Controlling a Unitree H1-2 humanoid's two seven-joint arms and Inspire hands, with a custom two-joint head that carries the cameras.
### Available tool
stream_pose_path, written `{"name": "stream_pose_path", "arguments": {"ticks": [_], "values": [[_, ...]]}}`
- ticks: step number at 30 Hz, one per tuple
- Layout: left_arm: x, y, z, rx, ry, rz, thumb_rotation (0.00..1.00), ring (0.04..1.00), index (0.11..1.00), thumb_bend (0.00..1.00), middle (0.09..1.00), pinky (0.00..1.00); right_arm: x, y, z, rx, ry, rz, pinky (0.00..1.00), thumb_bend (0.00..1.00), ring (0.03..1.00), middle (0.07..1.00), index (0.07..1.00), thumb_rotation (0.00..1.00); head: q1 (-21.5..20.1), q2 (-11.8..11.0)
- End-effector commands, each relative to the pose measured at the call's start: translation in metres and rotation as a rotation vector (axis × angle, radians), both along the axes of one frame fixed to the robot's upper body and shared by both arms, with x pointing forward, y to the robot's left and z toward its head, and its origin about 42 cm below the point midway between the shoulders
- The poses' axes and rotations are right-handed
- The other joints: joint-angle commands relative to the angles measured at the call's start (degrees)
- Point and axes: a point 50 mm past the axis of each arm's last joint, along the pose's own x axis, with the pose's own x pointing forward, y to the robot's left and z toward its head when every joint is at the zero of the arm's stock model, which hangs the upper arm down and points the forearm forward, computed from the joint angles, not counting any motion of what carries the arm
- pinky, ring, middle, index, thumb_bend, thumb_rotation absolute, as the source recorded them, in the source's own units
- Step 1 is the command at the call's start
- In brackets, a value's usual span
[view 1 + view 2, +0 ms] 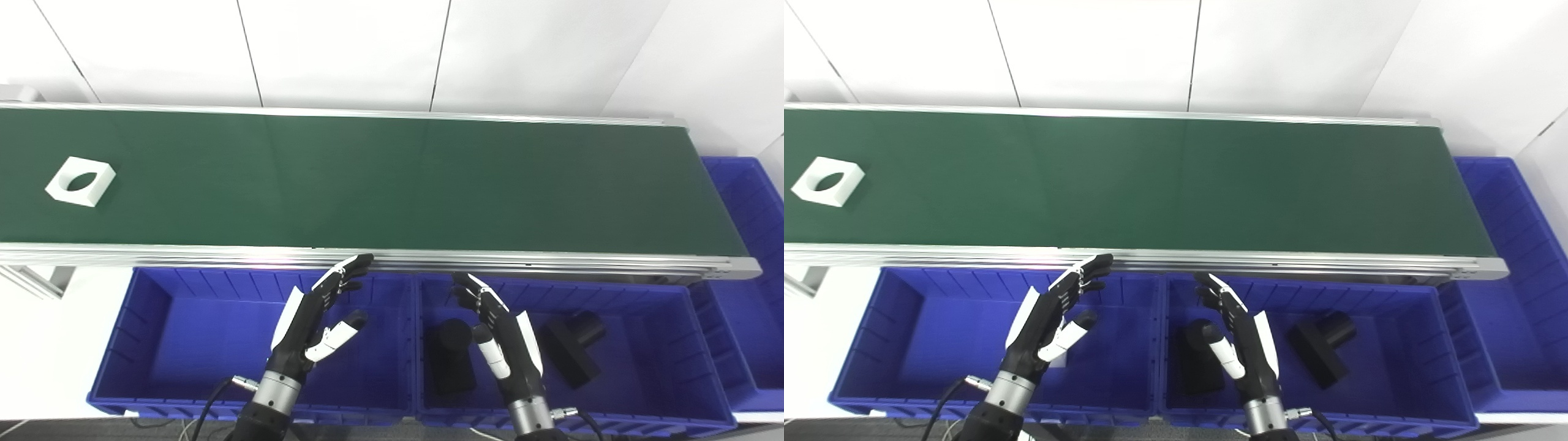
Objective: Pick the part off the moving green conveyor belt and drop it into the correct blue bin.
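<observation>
Left eye view: square white holed part (80, 180) on belt (392, 184).

White panelled wall (343, 49) behind, grey floor strip (61, 429) at bottom, thin dark seams

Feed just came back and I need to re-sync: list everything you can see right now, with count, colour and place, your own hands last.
Conveyor belt: one, dark green with silver rails, running across the view.
White part on the belt: one, a square block with a round hole, at the belt's far left.
Left bin: one, blue, below the belt's near rail; a white part lies on its floor, mostly hidden behind the left hand.
Middle bin: one, blue, right of the left bin.
Black parts: two, in the middle bin.
Right bin: one, blue, past the belt's right end.
Wall panels: white, behind the belt.
Left hand: black and white, open, over the left bin.
Right hand: black and white, open, over the middle bin.
</observation>
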Motion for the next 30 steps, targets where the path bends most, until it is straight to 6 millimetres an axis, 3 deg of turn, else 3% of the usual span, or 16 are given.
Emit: {"name": "stream_pose_path", "arguments": {"ticks": [1,30], "values": [[0.003,-0.0026,0.0098,-0.029,-0.056,-0.005,0.84,0.849,0.834,0.77,0.867,0.8,0.0049,0.0008,0.0088,0.021,-0.07,0.004,0.81,0.88,0.829,0.864,0.83,0.98,0.05,0.03],[0.0022,-0.0023,0.0077,-0.033,-0.046,-0.011,0.83,0.84,0.83,0.77,0.859,0.79,0.0047,0.0014,0.0068,0.014,-0.065,0.006,0.81,0.87,0.827,0.867,0.83,0.98,-0.09,-0.27]]}}
